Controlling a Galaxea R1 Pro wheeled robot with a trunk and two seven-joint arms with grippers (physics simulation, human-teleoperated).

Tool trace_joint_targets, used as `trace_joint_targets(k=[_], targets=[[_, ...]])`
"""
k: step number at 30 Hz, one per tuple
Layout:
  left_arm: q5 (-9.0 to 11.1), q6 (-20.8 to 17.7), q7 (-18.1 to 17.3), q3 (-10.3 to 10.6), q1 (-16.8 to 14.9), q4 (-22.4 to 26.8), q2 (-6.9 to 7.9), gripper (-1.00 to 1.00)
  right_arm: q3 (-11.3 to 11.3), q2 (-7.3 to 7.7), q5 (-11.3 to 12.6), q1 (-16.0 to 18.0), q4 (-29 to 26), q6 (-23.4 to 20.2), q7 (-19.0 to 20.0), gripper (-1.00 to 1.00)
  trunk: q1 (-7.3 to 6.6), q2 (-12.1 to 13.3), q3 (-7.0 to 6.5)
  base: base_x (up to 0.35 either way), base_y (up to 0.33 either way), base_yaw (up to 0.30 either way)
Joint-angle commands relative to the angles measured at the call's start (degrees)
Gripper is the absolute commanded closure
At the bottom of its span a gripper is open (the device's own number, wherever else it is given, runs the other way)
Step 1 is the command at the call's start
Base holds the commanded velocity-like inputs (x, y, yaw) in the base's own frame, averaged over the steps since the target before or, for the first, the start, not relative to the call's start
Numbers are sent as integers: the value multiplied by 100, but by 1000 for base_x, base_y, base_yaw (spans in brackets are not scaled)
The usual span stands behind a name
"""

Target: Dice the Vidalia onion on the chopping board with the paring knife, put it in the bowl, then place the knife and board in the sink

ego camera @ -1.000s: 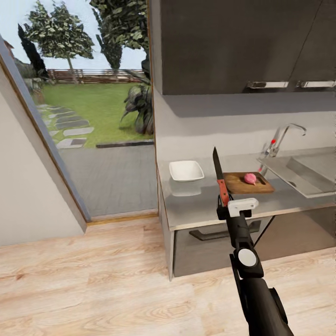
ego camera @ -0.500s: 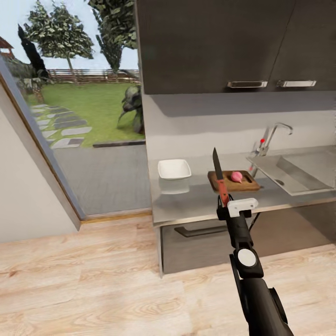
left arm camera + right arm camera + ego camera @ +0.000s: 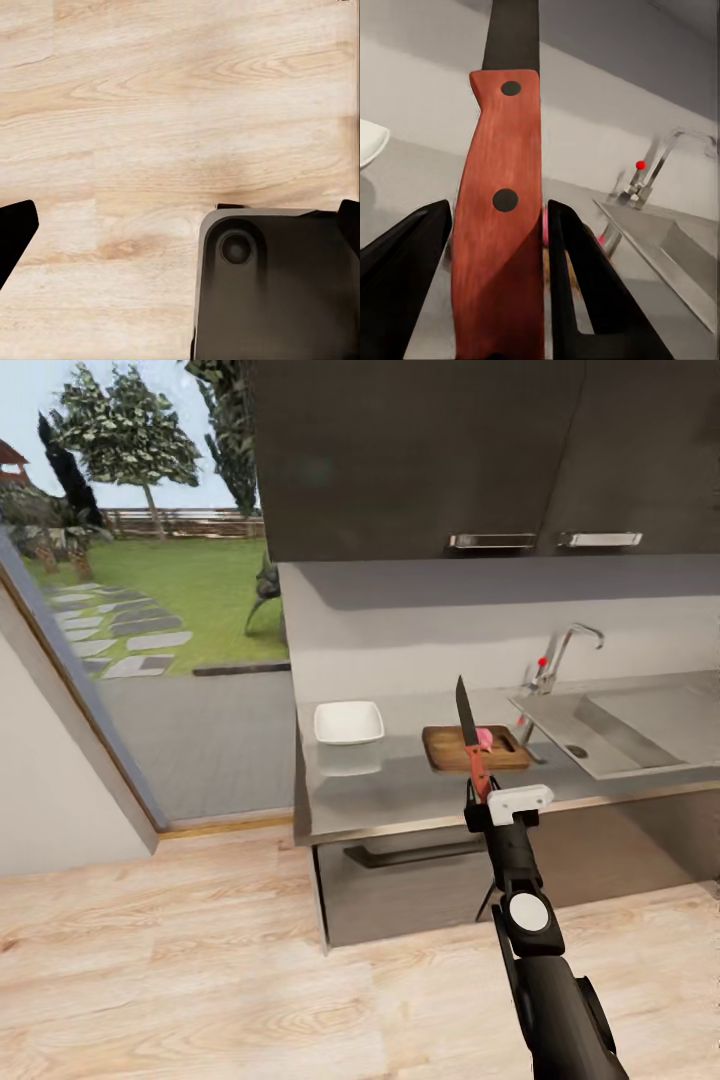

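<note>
My right gripper (image 3: 480, 792) is clenched on the knife (image 3: 470, 745), and I hold it upright in front of me, blade pointing to 12 o'clock. The knife has a dark, slim blade and a reddish-brown wooden handle with two dark rivets (image 3: 505, 199). In the right wrist view my two black fingers (image 3: 577, 277) press the handle from both sides.

Past the knife, the grey shiny counter (image 3: 400, 790) carries the brown wooden board (image 3: 445, 750), rectangular with rounded corners and a slot hole at its short edge, on the side of the sink. On the board lies the onion (image 3: 485, 738), a small pinkish-red ball, partly hidden behind my knife. At 9 o'clock from the board stands the white square bowl (image 3: 348, 722), apart from it. At 3 o'clock from the board is the steel sink (image 3: 620, 725) with a dark drain and a chrome tap (image 3: 560, 655) with a small red knob.

In the left wrist view the black tips of my left gripper (image 3: 180, 225) stand wide apart, released, above the light wooden floor (image 3: 150, 112).
</note>
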State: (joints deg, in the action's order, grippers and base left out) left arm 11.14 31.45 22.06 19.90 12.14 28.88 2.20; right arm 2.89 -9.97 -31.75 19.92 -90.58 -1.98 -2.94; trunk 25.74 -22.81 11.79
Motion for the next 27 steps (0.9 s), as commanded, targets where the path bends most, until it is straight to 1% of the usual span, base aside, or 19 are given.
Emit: trace_joint_targets(k=[1,10,17,19,21,23,25,27], targets=[[55,11,35,49,-1,13,8,-100,1,-3,-59,3,-4,-19,-14,100,4,-11,10,65,-234,0],[56,10,35,49,-69,-24,8,-100,1,-3,-62,4,-4,-20,-14,100,4,-11,10,108,-236,0],[55,10,35,49,-72,-39,8,-100,1,-3,-69,4,10,-22,-26,100,4,-11,10,188,-236,0],[55,10,35,49,-72,-40,8,-100,1,-3,-116,3,12,-22,-35,100,4,-11,10,211,-234,0],[55,10,35,49,-72,-40,8,-100,1,-3,-273,3,13,-22,-38,100,4,-11,10,214,-234,0],[55,12,35,49,-72,-40,8,-100,1,-3,-736,3,14,-28,-43,100,4,-11,10,215,-234,0],[55,11,35,49,-72,-40,8,-100,1,-3,-1072,5,12,-95,-51,100,4,-11,10,215,-234,0],[55,16,35,49,-72,-40,8,-100,1,-3,-1331,4,10,-276,-57,100,4,-11,10,215,-234,0]])
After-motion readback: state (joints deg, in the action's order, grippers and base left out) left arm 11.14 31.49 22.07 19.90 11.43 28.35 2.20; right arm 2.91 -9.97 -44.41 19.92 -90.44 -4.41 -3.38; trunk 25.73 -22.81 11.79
